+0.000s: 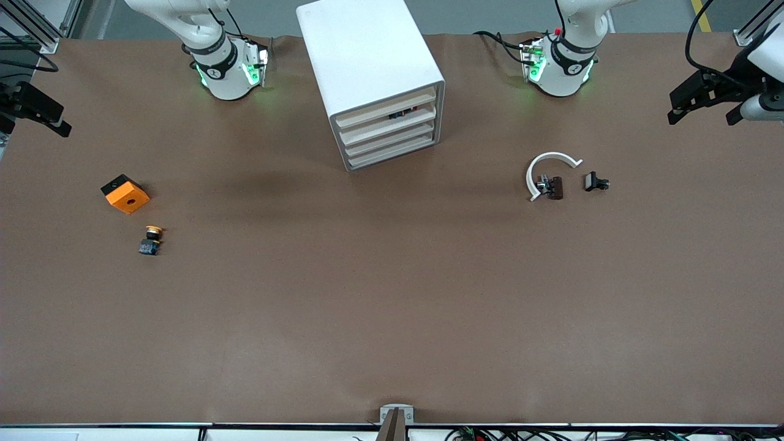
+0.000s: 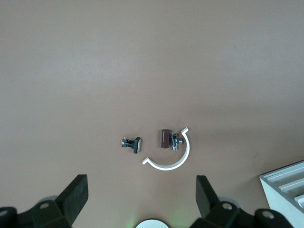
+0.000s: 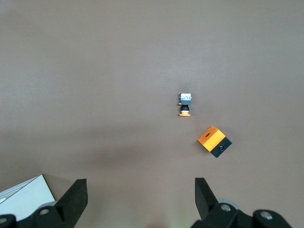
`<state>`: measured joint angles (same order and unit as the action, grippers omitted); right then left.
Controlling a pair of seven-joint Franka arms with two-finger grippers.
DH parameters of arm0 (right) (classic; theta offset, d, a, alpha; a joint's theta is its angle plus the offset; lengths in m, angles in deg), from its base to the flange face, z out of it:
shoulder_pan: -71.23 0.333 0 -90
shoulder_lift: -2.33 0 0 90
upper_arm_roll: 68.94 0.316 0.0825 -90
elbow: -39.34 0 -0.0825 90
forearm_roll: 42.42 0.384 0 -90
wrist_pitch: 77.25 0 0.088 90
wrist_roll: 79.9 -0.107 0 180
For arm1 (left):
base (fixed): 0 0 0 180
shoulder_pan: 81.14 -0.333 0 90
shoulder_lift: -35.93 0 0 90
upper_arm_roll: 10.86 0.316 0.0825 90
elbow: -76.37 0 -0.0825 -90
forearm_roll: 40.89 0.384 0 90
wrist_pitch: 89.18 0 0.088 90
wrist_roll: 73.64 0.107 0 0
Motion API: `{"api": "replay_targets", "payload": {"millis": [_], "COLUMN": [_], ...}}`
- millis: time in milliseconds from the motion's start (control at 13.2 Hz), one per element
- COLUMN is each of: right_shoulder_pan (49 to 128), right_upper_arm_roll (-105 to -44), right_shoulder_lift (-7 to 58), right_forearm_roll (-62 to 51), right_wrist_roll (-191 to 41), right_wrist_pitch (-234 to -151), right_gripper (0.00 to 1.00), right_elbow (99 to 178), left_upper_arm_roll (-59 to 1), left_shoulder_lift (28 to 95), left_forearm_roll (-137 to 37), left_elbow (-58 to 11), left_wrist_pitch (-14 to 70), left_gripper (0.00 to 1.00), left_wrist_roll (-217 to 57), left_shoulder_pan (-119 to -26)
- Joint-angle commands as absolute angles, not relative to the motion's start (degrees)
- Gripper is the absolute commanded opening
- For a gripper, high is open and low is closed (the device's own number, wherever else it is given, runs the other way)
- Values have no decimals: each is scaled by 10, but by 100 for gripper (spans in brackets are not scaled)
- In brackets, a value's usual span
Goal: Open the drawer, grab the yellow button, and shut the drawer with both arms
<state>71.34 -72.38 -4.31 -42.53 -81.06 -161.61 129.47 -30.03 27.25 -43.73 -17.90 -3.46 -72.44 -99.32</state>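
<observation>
one button (image 1: 151,239) beside one orange block (image 1: 125,194); four drawers (image 1: 388,128)

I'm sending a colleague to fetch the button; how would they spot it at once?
Go to the right arm's end of the table. The button lies near the orange block, nearer the front camera. It is smaller, with a round orange-yellow cap on a dark body.

- One cabinet (image 1: 372,79) with four drawers
- One button (image 1: 151,239)
- One orange block (image 1: 125,194)
- One white curved piece (image 1: 549,172)
- Two small dark clip-like parts (image 1: 553,187) (image 1: 595,182)
- Two arms (image 1: 202,37) (image 1: 572,37)
</observation>
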Motion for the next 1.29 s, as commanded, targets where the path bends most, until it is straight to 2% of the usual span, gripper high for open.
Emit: {"api": "replay_targets", "payload": {"millis": [0, 227, 303, 606, 1212], "right_shoulder_pan": [710, 709, 709, 710, 696], "right_upper_arm_roll": [-718, -718, -718, -718, -722], "right_shoulder_lift": [-58, -58, -58, -58, -60], "right_forearm_roll": [-417, -417, -417, -417, -384], "right_wrist_roll": [-805, -805, -805, -808, -810], "right_wrist_pitch": [-1621, -1619, -1618, -1619, -1607], "right_gripper": [100, 100, 100, 100, 100], "right_elbow": [1308, 1308, 1308, 1308, 1308], "left_upper_arm_roll": [-305, -300, -282, -119, -123], "left_shoulder_lift": [328, 331, 332, 331, 330], "left_forearm_roll": [-430, -431, -431, -431, -391], "left_elbow": [-125, -118, -117, -118, -119], "left_wrist_pitch": [-43, -44, -44, -45, -47], "left_gripper": [100, 100, 100, 100, 100], "left_wrist_roll": [-720, -721, -721, -721, -720], "left_shoulder_pan": [-998, -985, -971, -812, -796]}}
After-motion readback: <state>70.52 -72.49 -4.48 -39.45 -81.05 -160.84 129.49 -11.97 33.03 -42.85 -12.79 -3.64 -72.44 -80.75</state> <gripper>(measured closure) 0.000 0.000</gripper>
